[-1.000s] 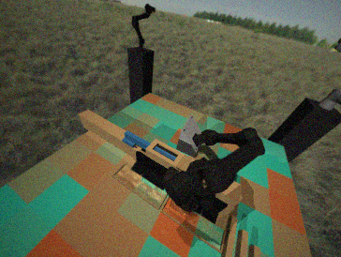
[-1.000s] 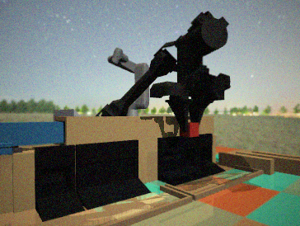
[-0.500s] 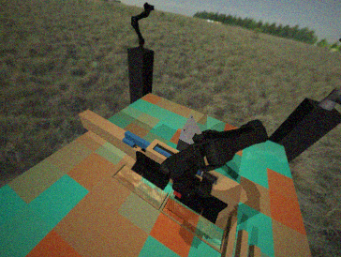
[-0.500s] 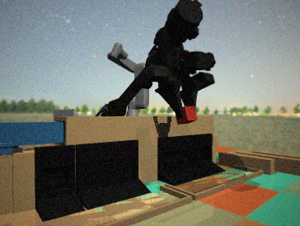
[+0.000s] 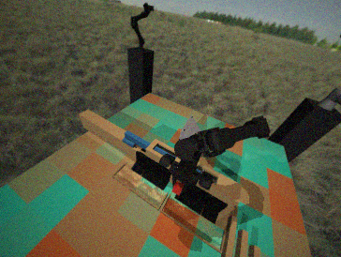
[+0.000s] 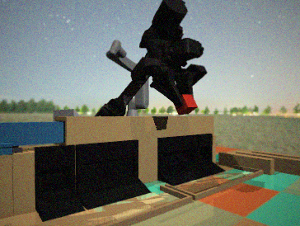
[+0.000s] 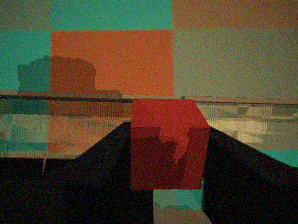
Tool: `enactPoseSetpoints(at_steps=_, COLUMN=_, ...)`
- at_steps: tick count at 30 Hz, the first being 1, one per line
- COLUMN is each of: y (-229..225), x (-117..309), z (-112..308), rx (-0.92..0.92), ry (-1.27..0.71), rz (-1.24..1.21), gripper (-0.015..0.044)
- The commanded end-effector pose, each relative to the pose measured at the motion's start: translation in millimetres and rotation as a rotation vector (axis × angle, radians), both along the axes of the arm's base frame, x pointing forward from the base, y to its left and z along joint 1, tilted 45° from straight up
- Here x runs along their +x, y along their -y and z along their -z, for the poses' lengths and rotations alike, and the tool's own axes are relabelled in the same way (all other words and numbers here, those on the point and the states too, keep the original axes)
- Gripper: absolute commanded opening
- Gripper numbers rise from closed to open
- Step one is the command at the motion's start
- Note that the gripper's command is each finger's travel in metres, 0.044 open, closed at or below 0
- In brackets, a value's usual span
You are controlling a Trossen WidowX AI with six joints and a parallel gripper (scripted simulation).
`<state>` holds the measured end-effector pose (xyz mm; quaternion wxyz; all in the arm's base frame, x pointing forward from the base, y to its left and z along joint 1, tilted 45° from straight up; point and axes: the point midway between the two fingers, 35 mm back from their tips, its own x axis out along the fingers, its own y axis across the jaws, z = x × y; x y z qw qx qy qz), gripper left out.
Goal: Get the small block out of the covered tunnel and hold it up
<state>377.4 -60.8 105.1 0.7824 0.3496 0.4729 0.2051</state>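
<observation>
Red cube-shaped block (image 5: 177, 188) (image 6: 189, 104) (image 7: 170, 145) is clamped between the fingers of the black parallel-jaw gripper (image 5: 180, 178) (image 6: 190, 96) (image 7: 167, 150), out of the tunnel and held up in the air. In the exterior view it shows above the top edge of the long tan wooden-looking housing (image 6: 103, 129), toward the housing's right end. Two black slanted panels (image 5: 152, 171) (image 6: 103, 173) stand along the housing's near side, left and right. A blue bar (image 5: 136, 140) (image 6: 30, 133) shows at the left. Long brown strips (image 5: 242, 244) (image 6: 247, 162) lie at the right on the patchwork-coloured table (image 5: 70, 197) (image 6: 243, 200) (image 7: 110, 55).
</observation>
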Motion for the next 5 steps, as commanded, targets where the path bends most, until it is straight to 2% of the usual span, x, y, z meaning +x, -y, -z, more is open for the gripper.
enactPoseSetpoints(at_steps=1, y=-0.3, x=1.4, z=-1.7, rx=0.003, ry=0.005, rz=0.005, gripper=0.0000)
enactPoseSetpoints(at_steps=5, y=-0.3, x=1.4, z=-1.7, rx=0.003, ry=0.005, rz=0.005, gripper=0.0000)
